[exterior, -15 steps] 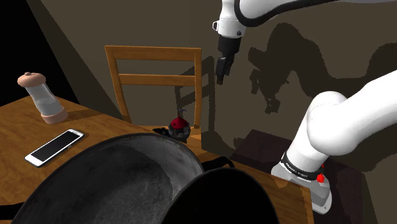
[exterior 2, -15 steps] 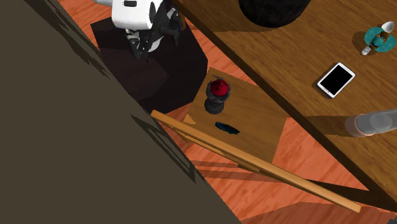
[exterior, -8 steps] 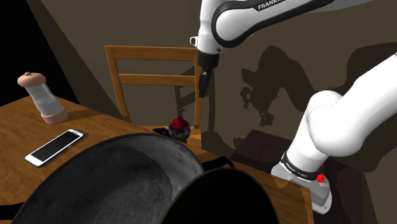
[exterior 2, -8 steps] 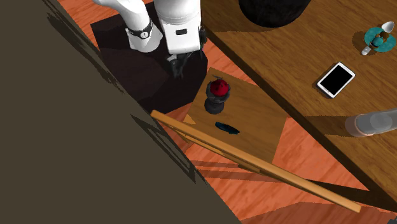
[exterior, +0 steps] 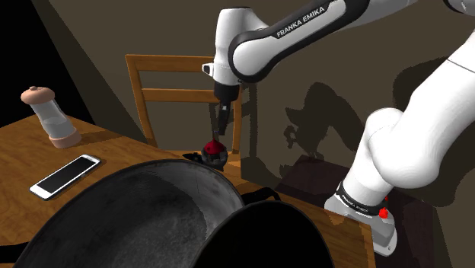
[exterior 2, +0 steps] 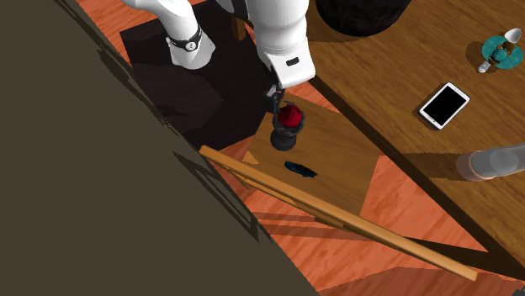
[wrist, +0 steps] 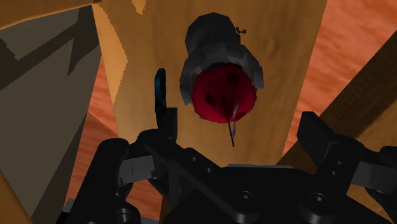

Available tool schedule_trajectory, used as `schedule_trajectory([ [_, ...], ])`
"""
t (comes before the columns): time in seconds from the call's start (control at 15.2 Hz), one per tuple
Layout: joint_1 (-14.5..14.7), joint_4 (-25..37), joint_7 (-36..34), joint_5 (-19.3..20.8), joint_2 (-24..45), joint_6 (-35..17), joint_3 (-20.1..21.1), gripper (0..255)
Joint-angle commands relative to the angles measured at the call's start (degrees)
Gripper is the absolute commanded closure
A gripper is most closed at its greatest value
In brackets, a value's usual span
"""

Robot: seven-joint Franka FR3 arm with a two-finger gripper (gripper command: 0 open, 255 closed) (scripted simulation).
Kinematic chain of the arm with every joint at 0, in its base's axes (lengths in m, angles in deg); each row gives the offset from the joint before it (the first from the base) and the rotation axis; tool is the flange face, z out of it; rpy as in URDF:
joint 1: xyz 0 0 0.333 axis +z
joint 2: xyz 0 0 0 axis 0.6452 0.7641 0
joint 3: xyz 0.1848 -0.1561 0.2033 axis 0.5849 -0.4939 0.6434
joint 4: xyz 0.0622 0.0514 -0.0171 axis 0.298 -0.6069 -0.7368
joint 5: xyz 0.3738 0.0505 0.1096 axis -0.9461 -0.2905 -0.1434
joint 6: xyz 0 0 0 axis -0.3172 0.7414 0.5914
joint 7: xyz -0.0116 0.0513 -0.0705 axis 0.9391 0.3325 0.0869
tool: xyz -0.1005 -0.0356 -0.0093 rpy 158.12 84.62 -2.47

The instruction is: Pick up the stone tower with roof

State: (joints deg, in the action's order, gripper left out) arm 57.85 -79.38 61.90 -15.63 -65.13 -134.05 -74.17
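The hand (exterior: 218, 126) hangs with its fingers apart just above the dark grey tower (exterior: 215, 152), which has a red roof. The tower stands upright on the wooden chair (exterior 2: 336, 155), a small dark blue thing (exterior 2: 300, 169) lying near it on the seat, left of the desk (exterior 2: 395, 76) in the second exterior view.
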Motion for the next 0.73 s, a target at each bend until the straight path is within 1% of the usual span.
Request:
schedule_trajectory([
  [0.0,0.2,-0.5,0.3,-0.2,1.2,-1.8,0.1,0],
  [0.26,0.3,-2.2,0.6,-0.5,2.9,-5.2,0.1,0],
  [0.4,0.3,-2.4,0.7,-0.5,3.2,-5.7,0.1,0],
  [0.46,0.3,-2.4,0.7,-0.5,3.3,-5.8,0.1,255],
  [0.66,0.3,-2.4,0.7,-0.5,3.3,-5.8,0.1,255],
])
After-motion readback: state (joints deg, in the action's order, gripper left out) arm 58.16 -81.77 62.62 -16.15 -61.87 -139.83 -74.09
